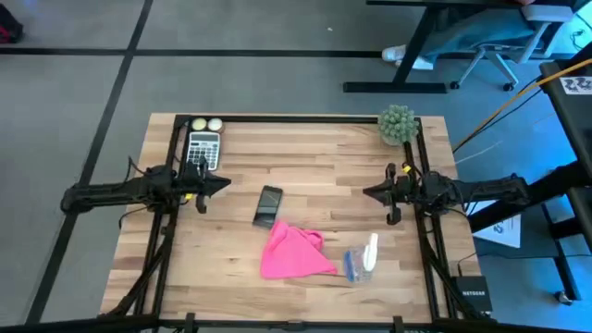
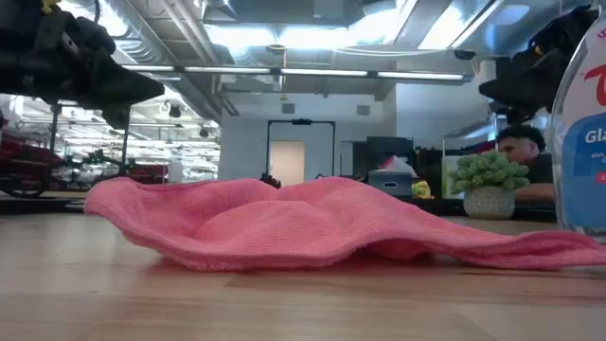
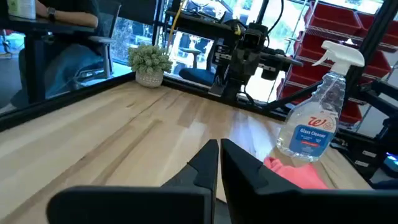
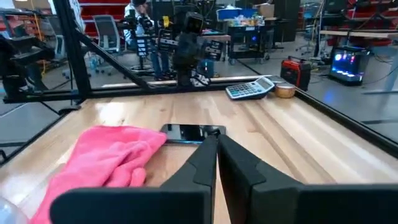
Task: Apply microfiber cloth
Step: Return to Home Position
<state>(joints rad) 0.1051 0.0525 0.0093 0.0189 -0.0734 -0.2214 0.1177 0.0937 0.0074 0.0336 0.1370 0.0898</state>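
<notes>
The microfiber cloth [image 1: 294, 252] looks soft and floppy, so we would pinch a raised fold. Our left gripper [image 1: 222, 184] and right gripper [image 1: 368, 192] hang apart from it, closed and empty.

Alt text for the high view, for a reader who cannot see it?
A bright pink microfiber cloth lies crumpled on the wooden table, beside a black rectangular phone and a clear spray bottle. The left gripper and right gripper hang shut at either side, holding nothing.
</notes>
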